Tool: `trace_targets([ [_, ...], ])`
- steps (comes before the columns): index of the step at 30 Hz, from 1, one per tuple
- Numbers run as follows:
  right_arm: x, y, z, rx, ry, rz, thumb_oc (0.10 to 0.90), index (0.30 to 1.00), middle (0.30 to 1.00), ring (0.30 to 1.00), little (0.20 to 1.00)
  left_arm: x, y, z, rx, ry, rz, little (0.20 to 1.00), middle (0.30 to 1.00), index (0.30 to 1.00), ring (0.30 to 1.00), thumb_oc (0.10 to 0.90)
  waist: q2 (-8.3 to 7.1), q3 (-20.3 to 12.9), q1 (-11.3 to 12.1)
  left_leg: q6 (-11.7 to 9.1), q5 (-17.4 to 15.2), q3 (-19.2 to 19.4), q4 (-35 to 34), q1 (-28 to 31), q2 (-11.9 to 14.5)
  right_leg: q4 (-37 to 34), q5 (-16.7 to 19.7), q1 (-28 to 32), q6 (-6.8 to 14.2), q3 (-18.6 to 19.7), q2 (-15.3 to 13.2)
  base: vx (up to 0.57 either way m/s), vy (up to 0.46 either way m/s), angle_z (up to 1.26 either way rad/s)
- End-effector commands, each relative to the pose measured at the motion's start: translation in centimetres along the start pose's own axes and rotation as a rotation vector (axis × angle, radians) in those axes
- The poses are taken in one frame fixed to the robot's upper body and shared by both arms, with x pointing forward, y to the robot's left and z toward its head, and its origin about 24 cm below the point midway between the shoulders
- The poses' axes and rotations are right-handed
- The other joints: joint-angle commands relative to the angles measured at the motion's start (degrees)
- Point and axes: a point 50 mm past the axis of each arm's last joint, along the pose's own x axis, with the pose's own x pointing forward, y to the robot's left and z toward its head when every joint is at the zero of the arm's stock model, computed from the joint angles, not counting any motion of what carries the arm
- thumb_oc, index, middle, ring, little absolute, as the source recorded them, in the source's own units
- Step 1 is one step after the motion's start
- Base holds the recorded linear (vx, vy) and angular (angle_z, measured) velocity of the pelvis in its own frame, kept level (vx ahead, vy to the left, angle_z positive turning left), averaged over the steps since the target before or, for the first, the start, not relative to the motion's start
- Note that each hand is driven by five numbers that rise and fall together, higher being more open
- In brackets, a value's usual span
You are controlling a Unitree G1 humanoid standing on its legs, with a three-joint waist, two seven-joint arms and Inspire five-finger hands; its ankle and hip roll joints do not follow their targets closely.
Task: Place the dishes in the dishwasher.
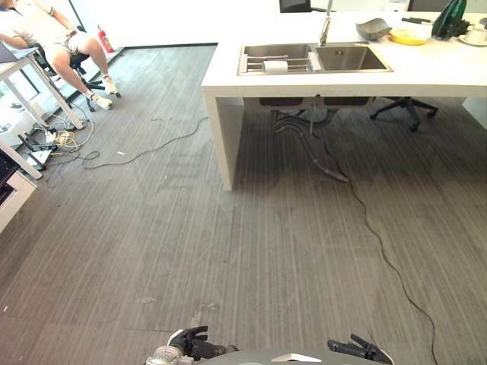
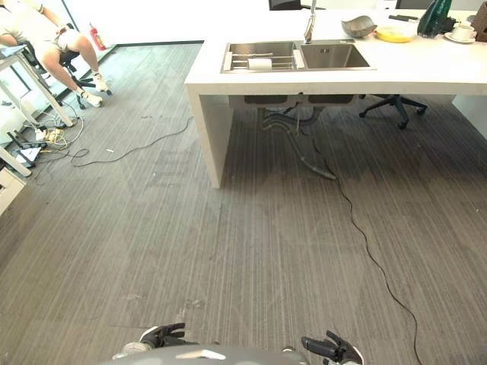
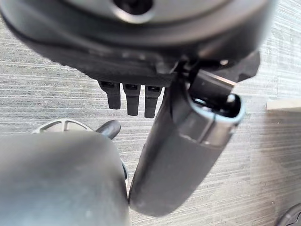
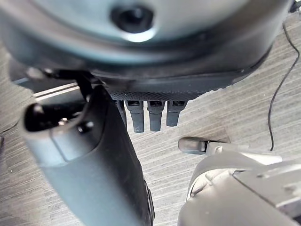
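From my left eye, the dishes sit well ahead of me on the white tabletop (image 1: pixel 426 72): a grey bowl (image 1: pixel 373 29) and a yellow plate (image 1: pixel 409 35) just beside it, past the sink (image 1: pixel 313 58), with a cup on a saucer (image 1: pixel 475 35) further to my right. My left hand (image 1: pixel 190 342) and right hand (image 1: pixel 356 348) hang low at the bottom edge, well apart from all of it. A person (image 1: pixel 46 34) sits on a chair far off to my left.

My right eye gives the same layout; I can make out no dishwasher.

In my left wrist view, my fingers (image 3: pixel 131 100) point straight down over the floor, relaxed, holding nothing.

My right wrist view shows the same: fingers (image 4: pixel 151 115) straight, empty.

I judge the task barely begun: this is the approach. Next I need to walk to the tabletop and come within reach of the bowl and plate.
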Motion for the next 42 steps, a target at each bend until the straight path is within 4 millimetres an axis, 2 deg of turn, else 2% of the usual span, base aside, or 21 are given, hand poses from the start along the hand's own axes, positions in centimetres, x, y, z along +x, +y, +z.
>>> trace_targets([
  [1,0.9,3.2,3.4,-0.089,-0.075,0.099,0.8,0.9,0.9,0.9,0.9,0.6,-3.1,2.2,0.01,-0.052,-0.11,0.9,0.9,0.9,0.9,0.8,-0.54,-0.63,0.11,-5.65,0.29,1.26,0.19,2.29,3.21,-0.31,1.99,-5.01,1.95,-0.97,-1.96,0.0,0.0,0.0],
  [2,0.9,3.2,3.4,-0.089,-0.075,0.099,0.8,0.9,0.9,0.9,0.9,0.6,-3.1,2.2,0.01,-0.052,-0.11,0.9,0.9,0.9,0.9,0.8,-0.54,-0.63,0.11,-5.65,0.29,1.26,0.19,2.29,3.21,-0.31,1.99,-5.01,1.95,-0.97,-1.96,0.0,0.0,0.0],
  [3,1.0,4.3,3.2,-0.178,-0.051,0.139,0.8,0.9,0.9,0.9,0.9,0.7,-3.7,2.6,0.081,-0.058,-0.137,0.9,0.9,0.9,0.9,0.8,-0.75,-0.49,-0.44,-5.52,0.08,1.79,0.19,2.95,3.38,-0.29,1.69,-4.57,1.65,-0.67,-1.84,0.0,0.0,0.0],
  [5,1.0,4.6,2.9,-0.218,-0.033,0.153,0.8,0.9,0.9,0.9,0.9,0.7,-3.8,2.5,0.082,-0.057,-0.139,0.9,0.9,0.9,0.9,0.8,-0.82,-0.44,-0.47,-5.49,0.07,1.83,0.19,3.11,3.41,-0.29,1.63,-4.52,1.55,-0.53,-1.79,0.01,-0.023,-0.02],
  [6,0.9,5.2,2.4,-0.343,-0.012,0.176,0.8,0.9,0.9,0.9,0.9,0.7,-3.8,2.5,0.088,-0.05,-0.133,0.9,0.9,0.9,0.9,0.8,-1.09,-0.31,-0.35,-5.48,0.21,1.58,0.19,3.14,3.45,-0.26,1.41,-4.46,1.26,-0.56,-1.66,0.01,-0.063,-0.03],
  [8,0.9,5.2,2.1,-0.378,0.004,0.174,0.8,0.9,0.9,0.9,0.9,0.7,-3.7,2.3,0.091,-0.039,-0.123,0.9,0.9,0.9,0.9,0.8,-1.19,-0.24,-0.25,-5.53,0.38,1.31,0.19,3.07,3.49,-0.23,1.3,-4.4,1.18,-0.81,-1.65,0.0,-0.045,0.0],
  [10,0.8,5.1,1.3,-0.435,0.039,0.165,0.8,0.9,0.9,0.9,0.9,0.6,-3.2,1.1,0.106,0.018,-0.079,0.9,0.9,0.9,0.9,0.8,-1.39,-0.21,0.29,-5.58,0.61,0.7,0.19,2.82,3.55,-0.22,0.92,-4.42,0.97,-1.08,-1.54,0.0,-0.065,0.06],
  [11,0.8,5.1,1.3,-0.436,0.038,0.165,0.8,0.9,0.9,0.9,0.9,0.6,-3.2,1.1,0.106,0.018,-0.079,0.9,0.9,0.9,0.9,0.8,-1.39,-0.2,0.23,-5.58,0.63,0.66,0.19,2.8,3.55,-0.22,0.9,-4.43,0.96,-1.12,-1.54,0.0,-0.059,0.12],
  [14,0.6,3.8,-0.6,-0.441,0.121,0.132,0.8,0.9,0.9,0.9,0.9,0.4,-2.6,-0.2,0.04,0.069,-0.05,0.9,0.9,0.9,0.9,0.8,-1.29,-0.32,0.59,-5.56,0.52,0.35,0.19,3.05,3.46,-0.25,0.35,-3.94,0.69,-1.86,-1.37,0.03,-0.034,0.07],
  [19,0.3,3.0,-1.4,-0.444,0.16,0.131,0.8,0.9,0.9,0.9,0.9,0.3,-2.6,-1.1,0.02,0.1,-0.06,0.9,0.9,0.9,0.9,0.8,-0.98,-0.46,0.46,-5.53,0.32,0.47,0.19,3.38,3.4,-0.26,0.02,-3.26,0.64,-2.32,-1.33,0.03,-0.007,0.01],
  [23,0.2,2.7,-2.3,-0.345,0.196,0.116,0.8,0.9,0.9,0.9,0.9,0.3,-2.1,-0.5,-0.244,0.058,-0.029,0.9,0.9,0.9,0.9,0.8,-0.76,-0.99,0.45,-5.46,0.17,0.15,0.19,3.45,3.19,-0.28,-0.14,-3.03,0.57,-2.33,-1.28,0.02,0.002,0.02],
  [25,0.1,2.5,-2.4,-0.317,0.203,0.107,0.8,0.9,0.9,0.9,0.9,0.4,-2.0,-0.1,-0.294,0.042,-0.028,0.9,0.9,0.9,0.9,0.8,-0.69,-1.19,0.21,-5.42,-0.03,0.1,0.19,3.81,3.1,-0.25,-0.26,-2.71,0.5,-2.34,-1.22,0.0,0.0,0.0],
  [32,0.4,2.6,-1.1,-0.302,0.167,0.102,0.8,0.9,0.9,0.9,0.9,0.6,-1.8,1.1,-0.219,0.015,-0.029,0.9,0.9,0.9,0.9,0.8,-0.62,-2.06,-0.38,-5.36,-0.58,0.52,0.19,4.94,3.11,-0.24,-0.49,-1.65,0.39,-2.26,-1.17,0.01,0.001,0.0],
  [37,0.8,3.5,0.4,-0.311,0.117,0.125,0.8,0.9,0.9,0.9,0.9,0.7,-2.5,1.6,-0.239,-0.004,-0.049,0.9,0.9,0.9,0.9,0.8,-1.02,-2.51,-0.26,-5.36,-0.48,0.61,0.19,5.06,3.14,-0.11,-0.29,-1.87,0.43,-2.04,-0.93,0.03,-0.001,-0.01],
  [41,0.8,4.0,0.7,-0.306,0.111,0.143,0.8,0.9,0.9,0.9,0.9,0.7,-3.0,1.9,-0.183,-0.012,-0.074,0.9,0.9,0.9,0.9,0.8,-1.3,-2.76,-0.24,-4.83,-1.48,0.59,0.19,4.85,2.63,0.01,-0.24,-2.45,0.59,-1.47,-1.08,0.03,0.025,-0.04],
  [42,0.9,4.1,0.9,-0.296,0.107,0.148,0.8,0.9,0.9,0.9,0.9,0.8,-3.1,2.4,-0.172,-0.029,-0.077,0.9,0.9,0.9,0.9,0.8,-1.42,-2.46,0.04,-4.2,-2.25,0.03,0.3,5.09,1.73,0.23,-0.3,-2.62,0.75,-1.4,-1.38,0.04,0.048,-0.09],
])
